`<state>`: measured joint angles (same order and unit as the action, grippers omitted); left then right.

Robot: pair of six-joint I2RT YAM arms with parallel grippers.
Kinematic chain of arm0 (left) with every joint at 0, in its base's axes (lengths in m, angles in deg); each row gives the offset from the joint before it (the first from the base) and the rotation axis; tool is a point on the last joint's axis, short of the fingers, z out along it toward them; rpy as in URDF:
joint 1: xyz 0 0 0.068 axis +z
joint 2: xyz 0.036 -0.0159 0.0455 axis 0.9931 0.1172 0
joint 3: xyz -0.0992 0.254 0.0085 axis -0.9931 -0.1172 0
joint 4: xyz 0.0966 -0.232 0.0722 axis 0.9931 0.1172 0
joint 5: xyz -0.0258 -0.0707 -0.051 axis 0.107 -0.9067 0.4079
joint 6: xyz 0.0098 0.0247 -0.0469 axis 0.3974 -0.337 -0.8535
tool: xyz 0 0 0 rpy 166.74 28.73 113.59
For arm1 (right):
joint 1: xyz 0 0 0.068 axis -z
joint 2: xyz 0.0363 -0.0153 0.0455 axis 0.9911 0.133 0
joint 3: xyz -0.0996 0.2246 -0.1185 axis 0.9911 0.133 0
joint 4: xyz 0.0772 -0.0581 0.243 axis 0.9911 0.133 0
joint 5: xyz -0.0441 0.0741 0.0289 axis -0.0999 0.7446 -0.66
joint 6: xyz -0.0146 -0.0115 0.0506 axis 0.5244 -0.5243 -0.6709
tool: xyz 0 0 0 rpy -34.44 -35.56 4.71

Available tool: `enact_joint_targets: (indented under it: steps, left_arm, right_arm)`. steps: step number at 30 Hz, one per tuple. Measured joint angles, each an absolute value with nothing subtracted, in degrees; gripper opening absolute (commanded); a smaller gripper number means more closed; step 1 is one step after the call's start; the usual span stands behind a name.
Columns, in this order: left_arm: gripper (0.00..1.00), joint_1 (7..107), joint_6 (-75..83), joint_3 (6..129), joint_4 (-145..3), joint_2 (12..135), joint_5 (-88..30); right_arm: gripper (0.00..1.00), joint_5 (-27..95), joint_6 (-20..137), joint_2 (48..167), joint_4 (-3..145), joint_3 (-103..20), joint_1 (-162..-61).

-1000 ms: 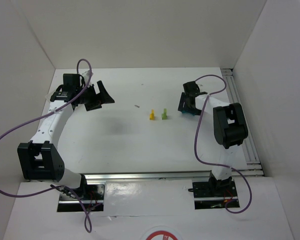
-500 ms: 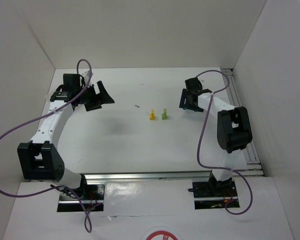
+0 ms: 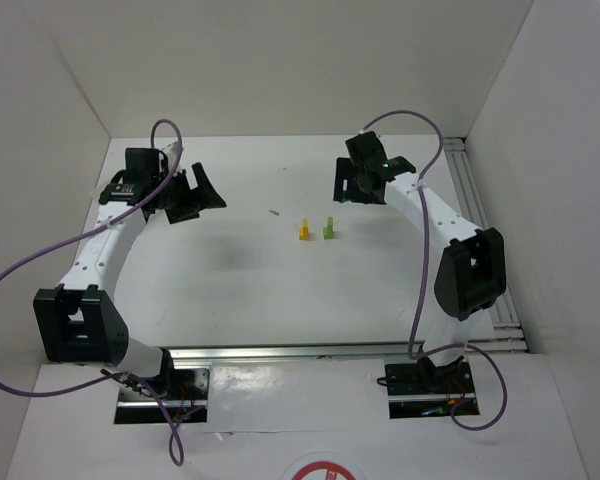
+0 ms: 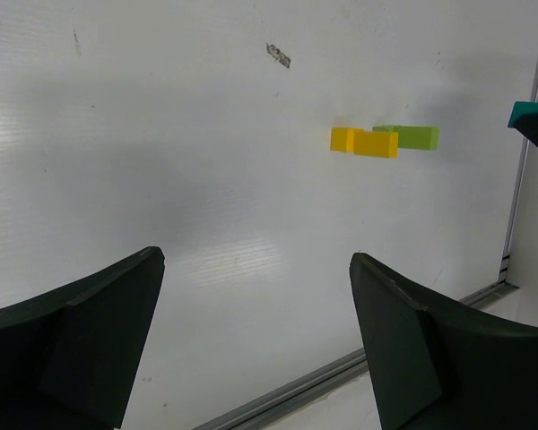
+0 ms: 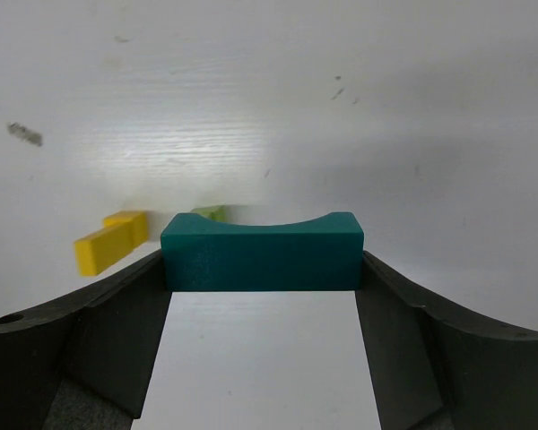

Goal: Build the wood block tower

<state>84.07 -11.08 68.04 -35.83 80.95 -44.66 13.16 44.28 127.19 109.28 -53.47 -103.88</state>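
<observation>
Holding the teal arch [image 5: 262, 260] by its two ends, our right gripper [image 3: 348, 186] is clamped on the piece. The hollow curve faces away from the palm, past the fingertips. Ahead of this gripper and off to its left stand the yellow pillar [image 5: 108, 244] and the light green pillar [image 5: 208, 213], close beside each other, with nothing across them yet. They look blurred in the wrist view, so we cannot tell the exact gap between them. Our left gripper [image 4: 255, 264] is spread wide and empty, with both pillars well ahead of it.

We judge the risk to be in the lowering. The pillars are tiny and loose, so a finger or an arch end brushing one could topple it. If the arch arrives off-centre or twisted, one end may miss its pillar and the piece would tip off on release.
</observation>
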Motion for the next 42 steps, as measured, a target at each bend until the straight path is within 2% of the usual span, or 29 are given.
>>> enact_joint_targets:
  steps: [9, 26, 42]
  left_arm:
    - [0.97, 84.07, -11.02, 68.04, -35.77, 80.10, -43.50]
    - [0.97, 84.07, -9.51, 68.04, -35.46, 79.13, -42.41]
    - [0.97, 84.07, -9.44, 67.89, -35.68, 79.00, -42.17]
  right_arm:
    - [0.77, 14.54, 42.01, 128.48, 117.24, -63.11, -107.74]
    - [0.77, 15.85, 39.45, 139.74, 131.62, -78.04, -113.01]
    - [0.77, 14.04, 36.70, 142.49, 132.23, -78.96, -117.38]
